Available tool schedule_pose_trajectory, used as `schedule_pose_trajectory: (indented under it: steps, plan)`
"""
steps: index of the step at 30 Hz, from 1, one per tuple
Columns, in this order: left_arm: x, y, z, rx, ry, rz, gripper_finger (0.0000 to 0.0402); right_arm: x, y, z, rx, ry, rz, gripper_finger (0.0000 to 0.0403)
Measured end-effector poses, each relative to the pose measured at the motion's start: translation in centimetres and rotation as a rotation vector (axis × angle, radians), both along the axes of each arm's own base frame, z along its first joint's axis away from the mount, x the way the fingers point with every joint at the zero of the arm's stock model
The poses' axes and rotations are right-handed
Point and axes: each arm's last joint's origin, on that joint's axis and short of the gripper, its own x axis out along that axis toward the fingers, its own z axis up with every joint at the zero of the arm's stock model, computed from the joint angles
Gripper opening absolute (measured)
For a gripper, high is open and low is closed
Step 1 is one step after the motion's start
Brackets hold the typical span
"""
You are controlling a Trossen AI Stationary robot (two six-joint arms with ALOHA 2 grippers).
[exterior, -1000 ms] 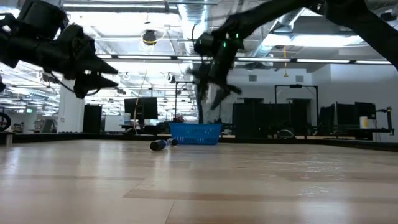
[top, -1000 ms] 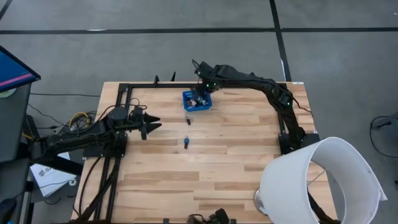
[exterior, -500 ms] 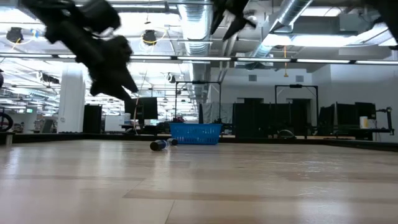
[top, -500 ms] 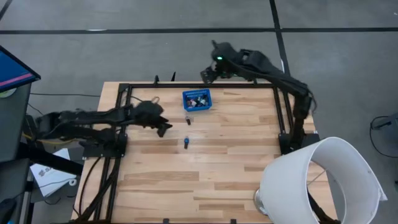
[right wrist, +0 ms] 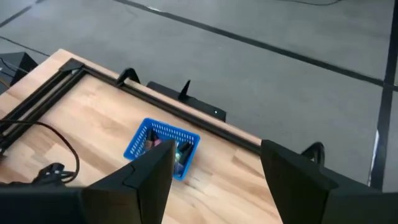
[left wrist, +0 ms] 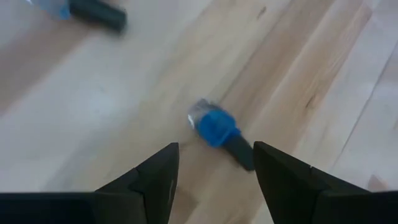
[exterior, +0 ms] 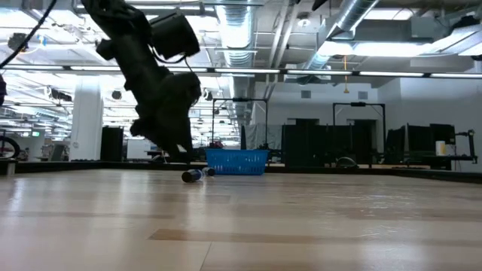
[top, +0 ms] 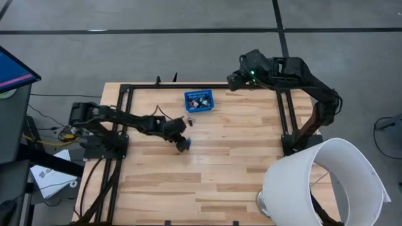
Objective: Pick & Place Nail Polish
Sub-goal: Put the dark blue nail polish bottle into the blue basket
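I have the left gripper (left wrist: 214,171) low over the tabletop (top: 220,169), on the near side of the blue basket (top: 199,101), with its fingers (left wrist: 155,180) spread apart on either side of a blue nail polish bottle (left wrist: 217,130) that lies on its side with its dark cap pointing back toward the gripper. The fingers are not touching that bottle; bare wood shows between the left finger and it, though in the wrist view its cap reaches the right finger's edge. From above, the same bottle (top: 184,144) sits partly under the tip of the left arm, nearer me than the basket. A second bottle (top: 189,122) lies flat between that one and the basket, just off the basket's near edge; my left wrist camera catches it too (left wrist: 87,11), beyond the first. In the low view two fallen bottles lie in front of the basket (exterior: 236,161). More bottles (top: 200,100) are inside the basket, too small for me to count. My right gripper (right wrist: 214,180) is held high, beyond the far right corner of the basket and past the tabletop's back edge, its fingers (right wrist: 146,180) wide apart and holding nothing, the basket (right wrist: 163,147) visible between them far below.
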Motion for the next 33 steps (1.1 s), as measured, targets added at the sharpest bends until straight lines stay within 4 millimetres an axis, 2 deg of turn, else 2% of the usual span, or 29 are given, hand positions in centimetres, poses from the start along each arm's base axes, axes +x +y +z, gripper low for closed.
schedule_pose_trajectory:
  steps: [8, 25, 33]
  plan:
    - [0.8, -1.9, -1.8, 0.026, 0.059, 0.059, 0.0202, 0.0, 1.9, -0.2, 0.017, 0.013, 0.038, 0.0228]
    - [1.5, -3.0, -2.6, 0.056, 0.01, 0.149, 0.0202, 0.0, 3.7, -0.4, 0.002, 0.037, 0.048, 0.0227]
    - [2.0, -3.8, -4.5, 0.064, 0.051, 0.13, 0.0202, -0.1, 4.3, -0.4, -0.022, 0.047, 0.051, 0.0227]
